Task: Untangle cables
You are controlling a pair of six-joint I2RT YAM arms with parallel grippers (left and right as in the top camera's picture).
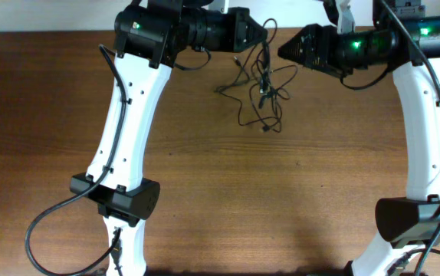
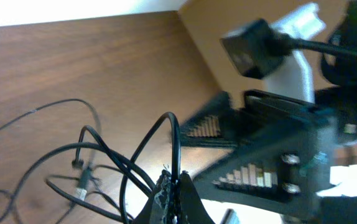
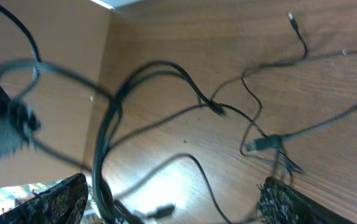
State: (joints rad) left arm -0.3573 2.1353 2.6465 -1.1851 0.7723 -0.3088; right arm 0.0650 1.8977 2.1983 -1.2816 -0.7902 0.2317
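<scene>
Left gripper (image 2: 173, 190) is clamped on a loop of the cables (image 1: 264, 84), holding them partly raised over the table's (image 1: 205, 176) far middle. Right gripper (image 3: 172, 200) is spread beside hanging strands, likely to draw one free.

a dark brown wooden table (image 1: 228, 192) with fine grain running left to right fills the overhead view, and a pale white strip (image 1: 44, 14) lies beyond its far edge.
</scene>
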